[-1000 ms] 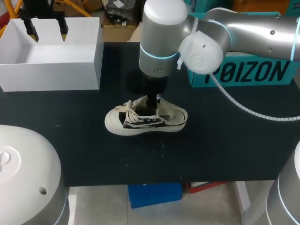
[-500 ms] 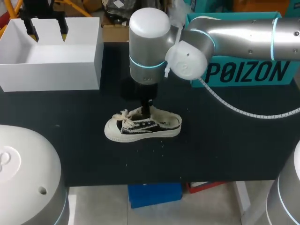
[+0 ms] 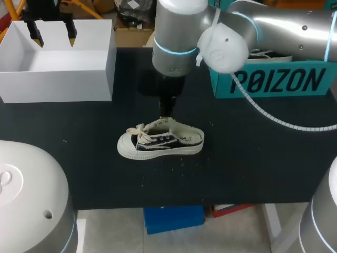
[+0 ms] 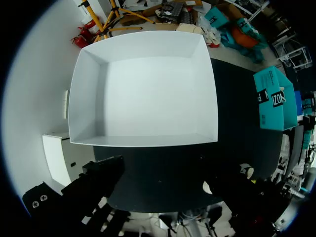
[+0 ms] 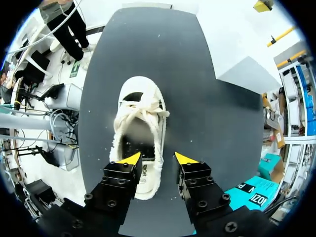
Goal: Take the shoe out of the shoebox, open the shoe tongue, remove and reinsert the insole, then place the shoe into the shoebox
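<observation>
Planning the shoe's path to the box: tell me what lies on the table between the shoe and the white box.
Nothing: in the head view only bare black table lies between the shoe and the white box.

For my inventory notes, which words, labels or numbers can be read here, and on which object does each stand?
Teal box: large dark brand lettering on its side, not quoted here.
Shoe, on the insole: a small mark, too small to read.
White box: no print visible.
</observation>
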`<state>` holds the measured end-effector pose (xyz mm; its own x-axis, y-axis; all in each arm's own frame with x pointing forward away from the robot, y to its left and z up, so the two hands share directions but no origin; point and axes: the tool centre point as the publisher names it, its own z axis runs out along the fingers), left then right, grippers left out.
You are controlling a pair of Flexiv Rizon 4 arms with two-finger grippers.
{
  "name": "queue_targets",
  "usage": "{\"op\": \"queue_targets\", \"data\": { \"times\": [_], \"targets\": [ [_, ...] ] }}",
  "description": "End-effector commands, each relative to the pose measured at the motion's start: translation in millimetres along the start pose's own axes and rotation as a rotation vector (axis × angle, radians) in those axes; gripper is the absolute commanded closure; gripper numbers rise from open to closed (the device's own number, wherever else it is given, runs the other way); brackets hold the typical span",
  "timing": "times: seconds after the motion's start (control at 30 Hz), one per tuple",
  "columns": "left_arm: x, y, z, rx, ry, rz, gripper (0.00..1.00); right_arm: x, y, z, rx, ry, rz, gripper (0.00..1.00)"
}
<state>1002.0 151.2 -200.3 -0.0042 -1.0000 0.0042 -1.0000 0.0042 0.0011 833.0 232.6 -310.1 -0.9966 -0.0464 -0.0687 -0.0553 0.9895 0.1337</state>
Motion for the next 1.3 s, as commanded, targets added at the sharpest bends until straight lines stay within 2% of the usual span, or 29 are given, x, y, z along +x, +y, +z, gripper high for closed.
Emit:
{"op": "queue_targets", "data": {
  "times": [0.03, 0.07, 0.1, 0.27, 0.3, 0.33, 0.37, 0.4, 0.43, 1.3],
  "targets": [
    [0.8, 0, 0, -0.001, -0.003, -0.002, 0.00, 7.7, -15.3, -22, -0.209, 0.038, -0.053, 0.60],
    [0.8, 0, 0, -0.001, -0.003, -0.002, 0.00, 9.1, -15.3, -25, -0.252, 0.053, -0.055, 0.54],
    [0.8, 0, 0, -0.001, -0.003, -0.002, 0.00, 8.9, -16.9, -26, -0.285, 0.060, -0.042, 0.53],
    [0.8, 0, 0, -0.001, -0.003, -0.002, 0.00, 8.5, -21.3, -31, -0.478, 0.037, -0.073, 0.57],
    [0.8, 0, 0, -0.001, -0.003, -0.002, 0.00, 9.1, -22.8, -32, -0.546, 0.028, -0.081, 0.55],
    [0.8, 0, 0, -0.001, -0.003, -0.002, 0.00, 9.4, -23.9, -32, -0.578, 0.021, -0.086, 0.53],
    [0.8, 0, 0, -0.001, -0.003, -0.002, 0.00, 9.8, -26.6, -31, -0.624, -0.022, -0.113, 0.05],
    [0.8, 0, 0, -0.001, -0.003, -0.002, 0.00, 10.0, -29.1, -31, -0.634, -0.043, -0.115, 0.00],
    [0.8, 0, 0, -0.001, -0.003, -0.002, 0.00, 9.4, -34.6, -29, -0.654, -0.055, -0.098, 0.00],
    [0.8, 0, 0, -0.001, -0.003, -0.002, 0.00, 9.4, -34.6, -29, -0.654, -0.055, -0.098, 0.00]
  ]
}}
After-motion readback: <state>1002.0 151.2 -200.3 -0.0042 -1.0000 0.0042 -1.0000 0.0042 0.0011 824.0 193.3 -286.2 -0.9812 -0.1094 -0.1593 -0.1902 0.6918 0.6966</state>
